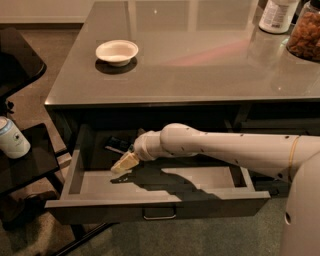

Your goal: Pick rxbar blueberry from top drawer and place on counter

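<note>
**Task item.** The rxbar blueberry (118,145) lies flat on the floor of the open top drawer (150,207), in its rear left area, left of frame centre. Its long axis runs roughly across the frame, the right end slightly lower and passing behind the wrist. Lettering is not legible.

**End effector.** The end effector (124,163) is inside the drawer, just below the bar in frame, pointing lower left. It is open; whether it is touching the bar cannot be told.

**Surroundings.** The arm (225,150) crosses the drawer from the right. On the table (200,65) stand a white bowl (116,51) at upper left, and a white bottle (277,15) and jar (305,35) at upper right. A can (11,139) stands on a black side table (35,165) at left.
</note>
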Tool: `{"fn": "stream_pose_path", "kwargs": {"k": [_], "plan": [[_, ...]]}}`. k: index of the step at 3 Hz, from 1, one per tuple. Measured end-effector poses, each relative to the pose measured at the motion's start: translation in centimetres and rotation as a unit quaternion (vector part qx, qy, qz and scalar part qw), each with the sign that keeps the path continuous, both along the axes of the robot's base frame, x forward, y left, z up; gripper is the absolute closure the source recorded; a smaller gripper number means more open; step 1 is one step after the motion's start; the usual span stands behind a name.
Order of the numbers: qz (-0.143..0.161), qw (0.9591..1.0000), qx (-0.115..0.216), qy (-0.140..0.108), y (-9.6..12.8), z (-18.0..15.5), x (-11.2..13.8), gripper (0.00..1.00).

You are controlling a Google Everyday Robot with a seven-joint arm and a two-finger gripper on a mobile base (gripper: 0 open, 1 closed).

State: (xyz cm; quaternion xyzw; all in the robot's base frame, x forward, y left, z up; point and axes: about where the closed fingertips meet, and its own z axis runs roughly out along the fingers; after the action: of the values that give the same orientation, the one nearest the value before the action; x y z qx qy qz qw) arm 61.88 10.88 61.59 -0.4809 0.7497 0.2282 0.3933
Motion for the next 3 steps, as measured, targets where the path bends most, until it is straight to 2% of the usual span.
{"fn": "stream_pose_path", "kwargs": {"k": [1, 3], "plan": [[0.010, 0.9999, -0.002, 0.002, 1.8, -0.2, 0.0, 0.00], [0.014, 0.9998, -0.012, 0.003, 3.7, -0.6, 1.1, 0.00]]}}
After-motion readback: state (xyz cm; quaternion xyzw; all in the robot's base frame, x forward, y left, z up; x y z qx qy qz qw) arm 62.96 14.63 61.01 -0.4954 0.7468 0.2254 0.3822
